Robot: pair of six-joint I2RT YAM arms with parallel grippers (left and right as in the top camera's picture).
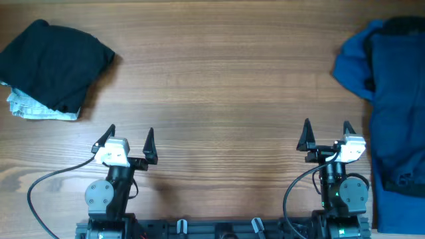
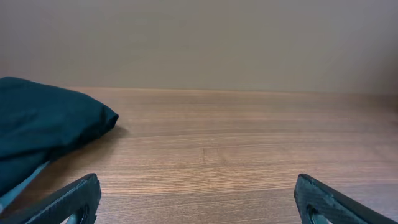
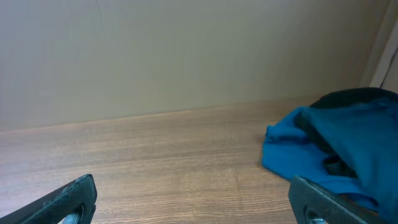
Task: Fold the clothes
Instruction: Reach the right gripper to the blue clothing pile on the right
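From overhead, the left tool (image 1: 131,129) and right tool (image 1: 326,124) sit at the near edge of the tabletop (image 1: 226,79), each with its fingers spread wide and holding nothing. A dark garment (image 1: 56,63) lies in a compact bundle at the far left, resting on a pale cloth (image 1: 36,111) that shows beneath its near edge. A blue heap (image 1: 392,99) sprawls rumpled along the right side, running off the frame, with something darker mixed in.

In the left wrist view the tool's fingers (image 2: 68,199) stand well apart over bare wood; the dark garment is ahead and to the left, well apart from them.

In the right wrist view the spread tool frames bare wood; the blue heap (image 3: 336,149) lies ahead to the right, untouched.

Judging from this, the left pile looks finished and the step in hand is fetching the next piece. The right tool would need to reach into the blue heap, pinch a single layer at an edge, and drag it to the open middle for spreading; which garment lies uppermost I cannot tell.
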